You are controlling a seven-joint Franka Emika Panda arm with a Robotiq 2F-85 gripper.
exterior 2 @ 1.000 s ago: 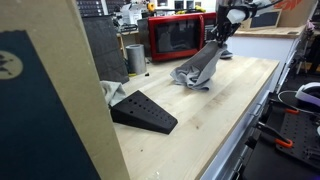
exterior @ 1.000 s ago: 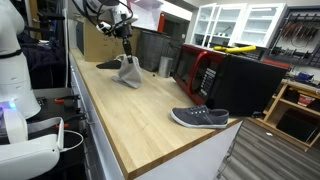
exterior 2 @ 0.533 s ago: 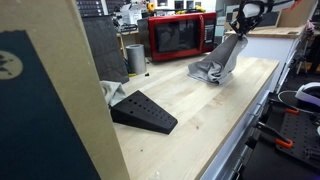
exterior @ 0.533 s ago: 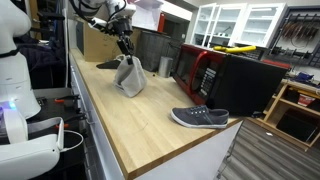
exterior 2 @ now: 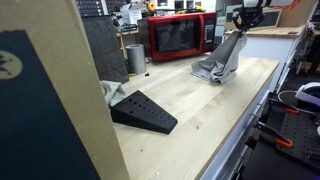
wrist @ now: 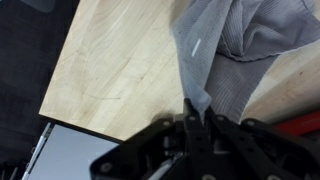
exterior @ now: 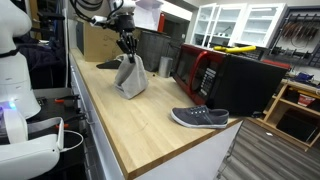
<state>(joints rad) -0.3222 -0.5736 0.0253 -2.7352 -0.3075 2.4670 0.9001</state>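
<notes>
My gripper (exterior: 127, 47) is shut on the top of a grey cloth (exterior: 130, 78) and holds it up, so it hangs with its lower end on or just above the wooden counter (exterior: 140, 120). In an exterior view the gripper (exterior 2: 243, 24) pinches the cloth (exterior 2: 222, 62) near the counter's far end, in front of the red microwave (exterior 2: 180, 37). In the wrist view the cloth (wrist: 225, 40) runs from the shut fingers (wrist: 197, 112) out over the wood.
A grey shoe (exterior: 200, 118) lies near the counter's end. A black wedge (exterior 2: 143, 111) lies on the counter by a metal cup (exterior 2: 135, 58). A red microwave (exterior: 205, 72) and a dark box (exterior: 155, 48) stand along the back. A cardboard panel (exterior 2: 50, 100) is close.
The gripper has lifted the grey cloth higher and carried it along the counter away from the black wedge; the cloth now hangs more upright.
</notes>
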